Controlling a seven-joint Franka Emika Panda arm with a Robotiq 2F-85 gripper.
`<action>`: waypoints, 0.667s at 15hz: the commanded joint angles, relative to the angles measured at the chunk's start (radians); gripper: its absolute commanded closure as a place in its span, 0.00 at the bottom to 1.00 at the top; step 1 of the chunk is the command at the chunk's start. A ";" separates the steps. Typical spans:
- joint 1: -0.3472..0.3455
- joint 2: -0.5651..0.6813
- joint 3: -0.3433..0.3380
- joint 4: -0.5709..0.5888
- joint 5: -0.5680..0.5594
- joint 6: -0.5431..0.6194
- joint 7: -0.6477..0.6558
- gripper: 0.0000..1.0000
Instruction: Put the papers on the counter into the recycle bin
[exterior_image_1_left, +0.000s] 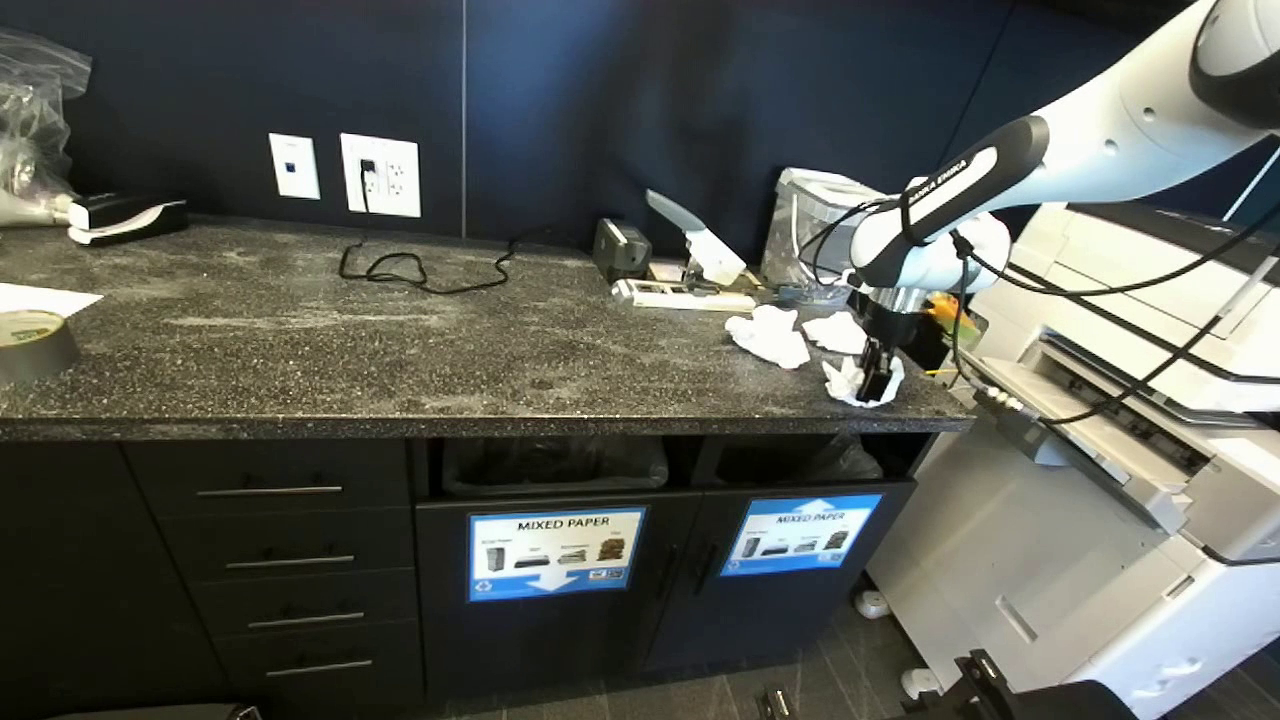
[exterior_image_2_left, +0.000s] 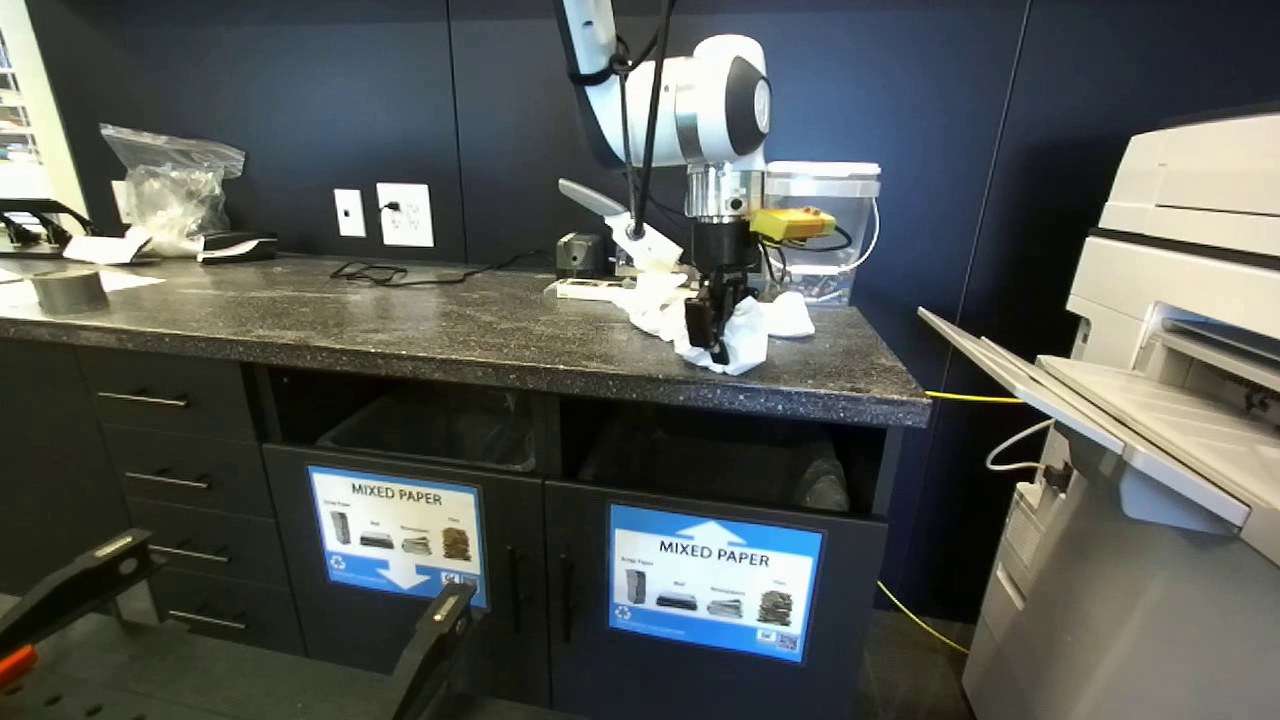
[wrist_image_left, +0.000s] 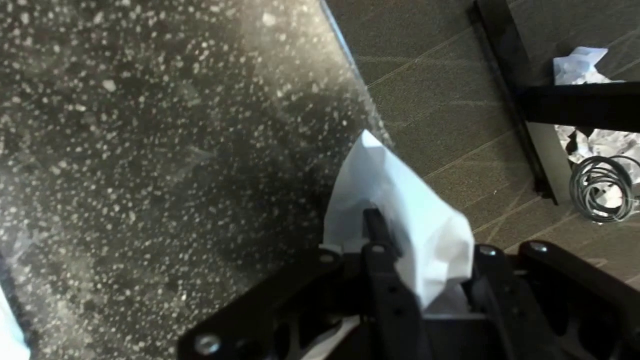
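Observation:
Several crumpled white papers lie at the end of the dark speckled counter (exterior_image_1_left: 500, 360). Two of them (exterior_image_1_left: 770, 335) (exterior_image_1_left: 835, 332) sit behind my gripper (exterior_image_1_left: 876, 372). The nearest paper (exterior_image_1_left: 845, 380) is at the counter's front right, around my fingertips, and also shows in an exterior view (exterior_image_2_left: 745, 340). In the wrist view my gripper (wrist_image_left: 425, 235) is partly closed, with this folded paper (wrist_image_left: 415, 215) pinched between its fingers. The paper hides the right fingertip. The recycle bin (exterior_image_2_left: 710, 465), a dark slot above a mostly blue sign (exterior_image_2_left: 715, 580), is below the counter edge.
A similar slot with a whiter sign (exterior_image_2_left: 400, 530) is to the left. A clear tub (exterior_image_2_left: 825, 230), a paper cutter (exterior_image_1_left: 685, 295) and a black box (exterior_image_1_left: 622, 250) stand behind the papers. A printer (exterior_image_1_left: 1080, 560) stands to the right. Tape (exterior_image_1_left: 35, 350) lies far left.

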 joint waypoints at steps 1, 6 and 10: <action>-0.003 -0.077 -0.035 -0.133 0.074 0.025 0.012 0.90; -0.055 -0.140 -0.026 -0.256 0.257 0.074 0.020 0.90; -0.069 -0.174 -0.024 -0.376 0.403 0.208 0.054 0.89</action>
